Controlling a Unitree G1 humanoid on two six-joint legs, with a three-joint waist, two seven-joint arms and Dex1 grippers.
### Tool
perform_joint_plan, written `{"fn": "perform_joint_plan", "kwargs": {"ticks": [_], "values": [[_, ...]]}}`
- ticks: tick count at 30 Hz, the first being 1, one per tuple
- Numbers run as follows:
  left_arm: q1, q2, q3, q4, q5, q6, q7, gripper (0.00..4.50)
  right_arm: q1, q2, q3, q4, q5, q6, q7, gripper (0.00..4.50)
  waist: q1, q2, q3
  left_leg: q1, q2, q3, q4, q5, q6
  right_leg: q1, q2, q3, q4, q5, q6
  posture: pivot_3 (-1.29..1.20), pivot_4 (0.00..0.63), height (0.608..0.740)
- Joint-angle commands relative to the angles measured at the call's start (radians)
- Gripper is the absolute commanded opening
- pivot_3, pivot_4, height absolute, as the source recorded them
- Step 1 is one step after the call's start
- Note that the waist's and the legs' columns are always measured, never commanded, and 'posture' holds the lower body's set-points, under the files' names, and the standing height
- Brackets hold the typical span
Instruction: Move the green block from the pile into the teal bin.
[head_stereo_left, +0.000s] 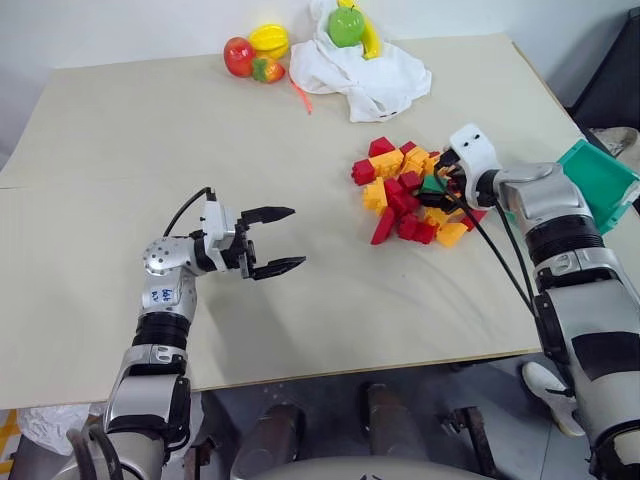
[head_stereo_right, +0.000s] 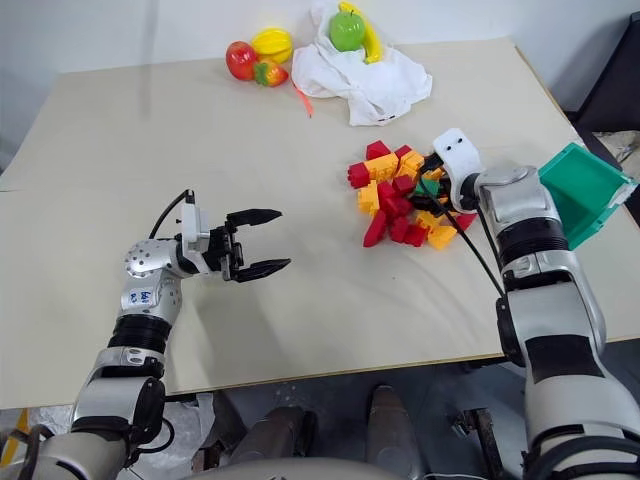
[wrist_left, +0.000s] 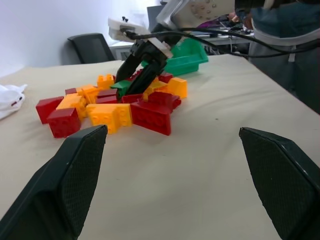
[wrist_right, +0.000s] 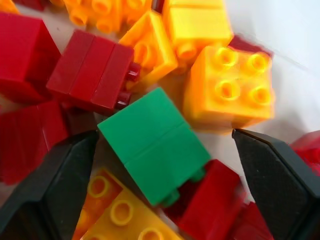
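Observation:
The green block (wrist_right: 157, 145) lies near the top of the pile (head_stereo_left: 405, 195) of red and yellow bricks, toward the pile's right side. My right gripper (wrist_right: 165, 137) is open and down in the pile, one finger on each side of the green block with a gap on both sides. Just right of the pile, the teal bin (head_stereo_left: 600, 180) sits tilted at the table's right edge. My left gripper (head_stereo_left: 295, 238) hovers open and empty over the table's front left, pointing toward the pile.
At the back of the table, a white cloth (head_stereo_left: 360, 70) holds a toy green apple (head_stereo_left: 346, 25) and a banana. Toy fruits (head_stereo_left: 255, 50) lie to its left. The table's front edge (head_stereo_left: 350, 365) runs close to my arms.

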Motion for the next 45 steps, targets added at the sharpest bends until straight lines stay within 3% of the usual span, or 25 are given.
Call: {"fn": "perform_joint_plan", "kwargs": {"ticks": [1, 3, 10, 11, 19, 25, 29, 34, 39, 45], "values": [[0.018, 0.020, 0.012, -0.054, -0.026, 0.006, 0.017, 4.50, -0.027, 0.012, -0.015, 0.090, -0.040, -0.045, 0.000, 4.29, 0.000, 0.000, 0.000, 0.000, 0.000, 0.000, 0.001, 0.000, 0.000, 0.001, 0.000, 0.000, 0.001, 0.000, 0.000, 0.00, 0.150, 0.740], [0.022, 0.023, 0.010, -0.061, -0.028, 0.009, 0.022, 4.50, -0.037, 0.020, -0.029, 0.105, -0.039, -0.069, 0.013, 3.90, 0.000, 0.000, 0.000, 0.000, -0.001, 0.000, 0.002, 0.000, 0.000, 0.001, 0.000, 0.000, 0.001, 0.000, 0.000, 0.00, 0.150, 0.740], [0.005, 0.017, 0.005, -0.042, -0.026, 0.003, 0.032, 4.50, -0.045, 0.015, -0.071, 0.050, -0.028, -0.096, 0.074, 1.63, -0.003, 0.000, 0.000, 0.000, -0.001, 0.000, 0.002, 0.000, 0.000, 0.000, 0.000, 0.001, 0.002, 0.000, 0.000, 0.00, 0.150, 0.740], [0.001, 0.015, 0.004, -0.038, -0.025, 0.001, 0.033, 4.50, -0.043, 0.011, -0.076, 0.032, -0.026, -0.091, 0.082, 1.50, -0.003, 0.001, 0.000, 0.000, -0.001, 0.000, 0.002, 0.000, 0.000, 0.000, 0.000, 0.001, 0.002, 0.000, 0.000, 0.00, 0.150, 0.740], [-0.033, -0.007, -0.005, 0.001, -0.022, -0.012, 0.032, 4.50, 0.065, -0.027, -0.137, -0.265, 0.016, 0.014, 0.131, 1.50, -0.001, 0.002, 0.001, 0.000, -0.001, 0.001, 0.002, 0.000, 0.000, -0.001, 0.000, 0.001, 0.002, 0.000, 0.000, 0.00, 0.150, 0.740], [-0.045, -0.019, -0.010, 0.019, -0.020, -0.017, 0.032, 4.50, 0.256, -0.089, -0.143, -0.586, 0.078, 0.017, 0.276, 1.50, 0.002, 0.002, 0.001, 0.000, -0.001, 0.000, 0.002, 0.000, 0.000, 0.000, -0.001, 0.000, 0.002, 0.000, 0.000, 0.00, 0.150, 0.740], [-0.060, -0.024, -0.010, 0.046, -0.016, -0.024, 0.028, 4.50, 0.372, -0.141, -0.139, -0.721, 0.074, 0.064, 0.297, 2.80, 0.003, 0.002, 0.001, 0.000, -0.001, 0.000, 0.002, 0.000, 0.000, 0.000, -0.001, 0.001, 0.002, 0.000, 0.000, 0.00, 0.150, 0.740], [-0.094, -0.028, -0.005, 0.100, -0.009, -0.048, 0.033, 4.50, 0.382, -0.123, -0.134, -0.806, 0.082, 0.164, 0.264, 4.49, 0.000, 0.002, 0.001, 0.000, 0.000, 0.002, 0.003, 0.000, 0.000, -0.001, -0.001, 0.001, 0.002, 0.001, 0.001, 0.00, 0.150, 0.740], [-0.116, -0.033, -0.006, 0.132, -0.007, -0.067, 0.035, 4.50, 0.315, -0.067, -0.122, -0.759, 0.067, 0.189, 0.211, 4.49, 0.000, 0.002, 0.001, 0.000, 0.000, 0.002, 0.003, 0.000, 0.000, -0.001, 0.000, 0.001, 0.002, 0.001, 0.000, 0.00, 0.150, 0.740], [-0.115, -0.039, -0.005, 0.138, -0.009, -0.078, 0.038, 4.50, 0.198, 0.002, -0.107, -0.548, 0.040, 0.106, 0.174, 4.49, 0.001, 0.002, 0.001, 0.000, -0.001, 0.002, 0.002, 0.000, 0.000, -0.001, -0.001, 0.001, 0.002, 0.001, 0.000, 0.00, 0.150, 0.740]]}}
